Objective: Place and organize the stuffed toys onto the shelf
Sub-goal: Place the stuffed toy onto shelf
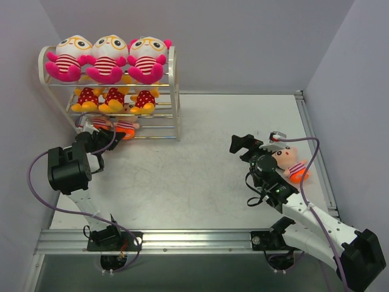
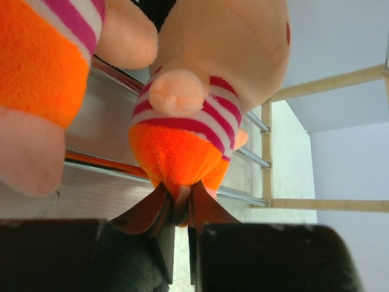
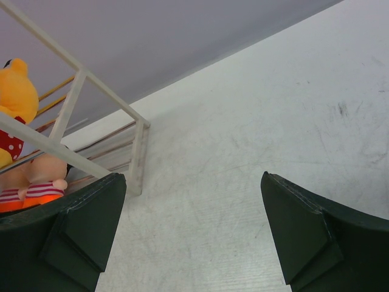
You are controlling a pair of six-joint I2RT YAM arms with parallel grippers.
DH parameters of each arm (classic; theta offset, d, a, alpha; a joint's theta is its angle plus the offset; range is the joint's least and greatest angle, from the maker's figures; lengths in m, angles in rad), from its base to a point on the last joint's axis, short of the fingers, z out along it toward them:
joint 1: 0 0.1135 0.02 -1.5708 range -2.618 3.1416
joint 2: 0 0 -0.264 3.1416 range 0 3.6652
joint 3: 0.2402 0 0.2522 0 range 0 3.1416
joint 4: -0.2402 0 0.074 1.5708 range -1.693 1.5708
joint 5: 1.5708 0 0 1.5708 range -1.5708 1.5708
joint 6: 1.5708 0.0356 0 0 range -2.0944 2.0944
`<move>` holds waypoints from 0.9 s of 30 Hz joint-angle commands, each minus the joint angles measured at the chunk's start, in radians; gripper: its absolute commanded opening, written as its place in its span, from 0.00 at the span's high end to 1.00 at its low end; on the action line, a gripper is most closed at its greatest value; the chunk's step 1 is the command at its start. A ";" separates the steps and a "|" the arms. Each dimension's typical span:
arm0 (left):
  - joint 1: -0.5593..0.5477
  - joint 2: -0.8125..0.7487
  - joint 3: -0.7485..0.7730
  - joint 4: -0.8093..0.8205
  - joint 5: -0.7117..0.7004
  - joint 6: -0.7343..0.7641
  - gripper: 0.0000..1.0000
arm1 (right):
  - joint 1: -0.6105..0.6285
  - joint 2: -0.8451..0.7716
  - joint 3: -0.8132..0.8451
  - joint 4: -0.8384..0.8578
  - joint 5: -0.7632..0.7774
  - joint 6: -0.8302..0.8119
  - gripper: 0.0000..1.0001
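Note:
The cream shelf (image 1: 175, 91) stands at the back left. Three pink toys (image 1: 108, 59) sit on its top tier and three yellow toys (image 1: 114, 98) on the middle tier. My left gripper (image 1: 109, 140) is at the bottom tier, shut on the orange pants of a peach-faced toy (image 2: 188, 109), which lies on the rods. A second peach-faced toy (image 2: 36, 73) lies right beside it. A third peach-faced toy (image 1: 292, 163) lies on the table, right of my right arm. My right gripper (image 3: 194, 234) is open and empty above bare table, facing the shelf (image 3: 138, 155).
Purple walls close in the left, back and right sides. A metal rail (image 1: 182, 241) runs along the near edge by the arm bases. Cables loop from both arms. The shelf's bottom rods (image 2: 243, 155) and its cream post (image 2: 265, 152) lie just behind the held toy.

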 commanded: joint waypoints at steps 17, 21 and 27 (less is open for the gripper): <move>0.010 0.012 0.035 0.018 0.047 0.002 0.96 | 0.005 0.006 -0.001 0.060 0.005 -0.013 0.01; 0.010 0.003 0.024 0.020 0.033 -0.001 0.84 | 0.005 0.007 -0.001 0.062 0.002 -0.014 0.01; 0.011 -0.013 0.004 0.020 0.005 0.002 0.68 | 0.007 0.009 -0.003 0.063 -0.001 -0.014 0.01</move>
